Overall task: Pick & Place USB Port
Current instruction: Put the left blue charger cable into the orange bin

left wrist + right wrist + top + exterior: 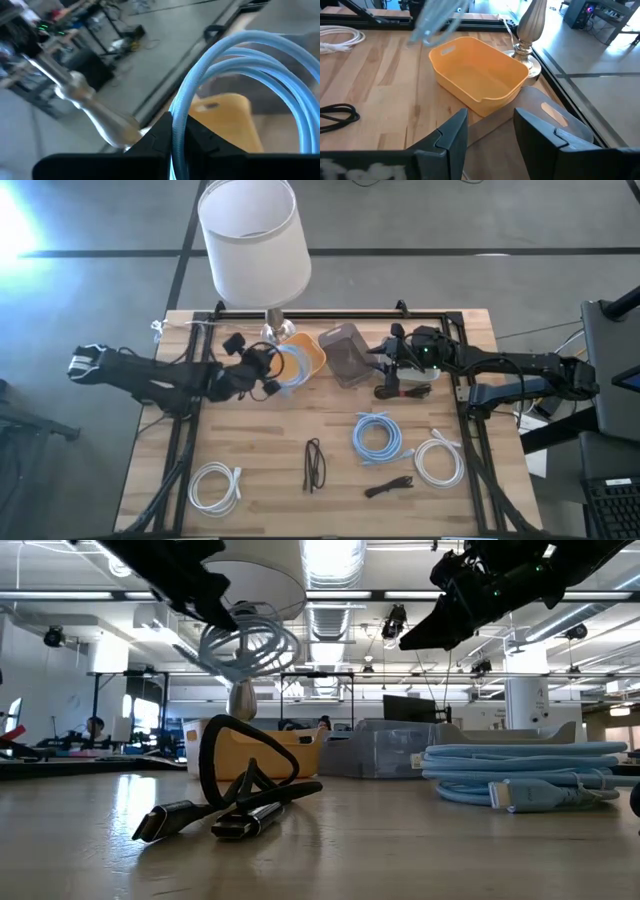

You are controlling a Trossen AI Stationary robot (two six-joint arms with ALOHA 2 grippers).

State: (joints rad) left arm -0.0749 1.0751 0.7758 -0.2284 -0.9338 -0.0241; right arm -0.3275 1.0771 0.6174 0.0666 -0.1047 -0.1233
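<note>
While the left gripper (262, 372) hangs clamped on a light blue coiled cable (287, 366) above the yellow bin (318, 352) near the desk's far edge, release comes next, I judge; the right gripper (490, 131) waits open and empty beside the grey bin (347, 352).

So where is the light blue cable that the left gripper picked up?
The coiled light blue cable hangs from the left gripper, held in the air over the orange bin, just in front of the lamp's base in the high view.

A light blue cable (291, 366) hangs over the orange bin (479, 74), beside a grey bin (346, 353) and a white lampshade (254, 236). On the pale wooden table (270, 480) lie two white cables (214, 485), another blue cable (380, 436) and two black cables (315, 464).
</note>
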